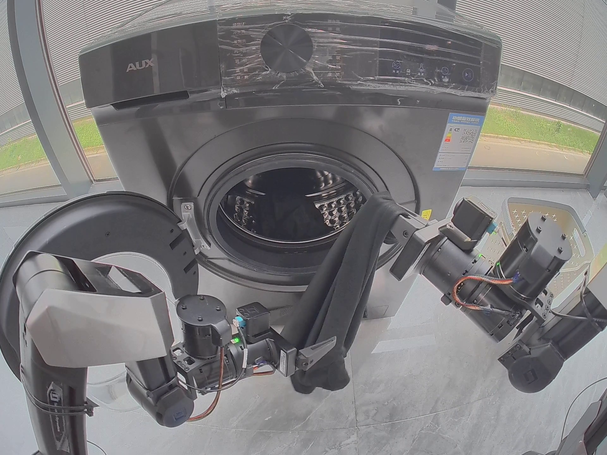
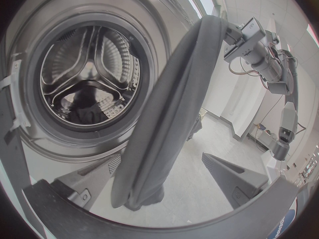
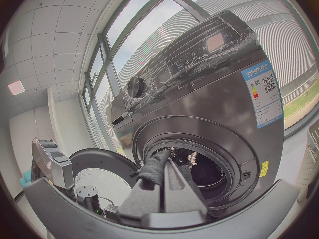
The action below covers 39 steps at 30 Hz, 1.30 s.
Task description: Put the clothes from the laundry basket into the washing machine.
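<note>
at the open washing machine [image 1: 152, 140], the right gripper [image 1: 397, 224] pinches a dark garment [image 1: 338, 285], tail hanging outside; the left gripper [image 2: 161, 156], jaws wide, should lift that tail into the drum [image 1: 338, 206].

The washing machine [image 1: 158, 140] is finished in dark metallic grey, with a glossy black control panel [image 1: 354, 58]. Its drum [image 1: 338, 206] is seen in bright silver, dotted with rows of holes. The garment [image 1: 341, 285] at its opening is plain charcoal. A blue-and-white label [image 1: 458, 140] is stuck on its front. The laundry basket [image 1: 572, 222] at its right is cream, perforated.
</note>
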Motion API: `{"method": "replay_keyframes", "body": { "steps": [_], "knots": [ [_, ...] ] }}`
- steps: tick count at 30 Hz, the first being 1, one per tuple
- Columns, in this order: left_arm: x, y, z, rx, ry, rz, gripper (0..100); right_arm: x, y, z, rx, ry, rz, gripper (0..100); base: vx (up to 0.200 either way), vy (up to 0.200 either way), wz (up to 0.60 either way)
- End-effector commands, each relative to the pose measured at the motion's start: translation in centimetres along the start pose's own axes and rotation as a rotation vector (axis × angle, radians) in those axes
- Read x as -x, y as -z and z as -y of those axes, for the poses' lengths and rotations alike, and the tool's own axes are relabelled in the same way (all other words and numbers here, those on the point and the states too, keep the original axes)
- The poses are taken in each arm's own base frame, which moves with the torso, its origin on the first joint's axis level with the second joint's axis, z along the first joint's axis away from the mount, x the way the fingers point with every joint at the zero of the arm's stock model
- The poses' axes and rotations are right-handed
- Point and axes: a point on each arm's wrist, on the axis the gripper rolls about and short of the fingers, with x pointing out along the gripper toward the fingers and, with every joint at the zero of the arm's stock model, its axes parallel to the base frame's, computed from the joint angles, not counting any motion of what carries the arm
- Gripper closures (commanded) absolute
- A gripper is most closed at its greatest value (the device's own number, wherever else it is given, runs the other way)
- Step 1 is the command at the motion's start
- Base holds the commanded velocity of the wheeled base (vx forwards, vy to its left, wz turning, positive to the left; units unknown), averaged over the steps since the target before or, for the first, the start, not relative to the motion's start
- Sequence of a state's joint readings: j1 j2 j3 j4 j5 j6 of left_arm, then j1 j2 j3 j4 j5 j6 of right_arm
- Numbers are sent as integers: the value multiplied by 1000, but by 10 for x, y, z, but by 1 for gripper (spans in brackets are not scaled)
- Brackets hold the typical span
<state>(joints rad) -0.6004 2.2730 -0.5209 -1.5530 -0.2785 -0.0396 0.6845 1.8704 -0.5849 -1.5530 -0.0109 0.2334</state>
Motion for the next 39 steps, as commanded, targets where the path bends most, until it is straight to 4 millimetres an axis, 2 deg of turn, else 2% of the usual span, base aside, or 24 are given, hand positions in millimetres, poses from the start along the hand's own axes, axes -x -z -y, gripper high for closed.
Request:
{"method": "replay_keyframes", "body": {
  "steps": [1, 8, 14, 22, 39],
  "knots": [
    [-8, 10, 3, 3, 39, -19, 0, 0, 1, -4, -3, -11, 5, 100, 0, 0, 0],
    [-11, 13, 3, -5, 100, -25, 0, -1, 2, -5, -6, -14, 4, 100, 0, 0, 0],
    [-30, 30, -5, -5, 52, -35, 0, 0, 2, -17, -20, -47, 1, 100, 0, 0, 0],
    [-51, 23, -11, -13, 21, 38, 0, 2, 5, -22, -31, -64, -9, 100, 0, 0, 0],
    [-65, 30, -16, -18, -1, 54, 0, 4, 5, -24, -29, -72, -14, 100, 0, 0, 0]
  ]
}}
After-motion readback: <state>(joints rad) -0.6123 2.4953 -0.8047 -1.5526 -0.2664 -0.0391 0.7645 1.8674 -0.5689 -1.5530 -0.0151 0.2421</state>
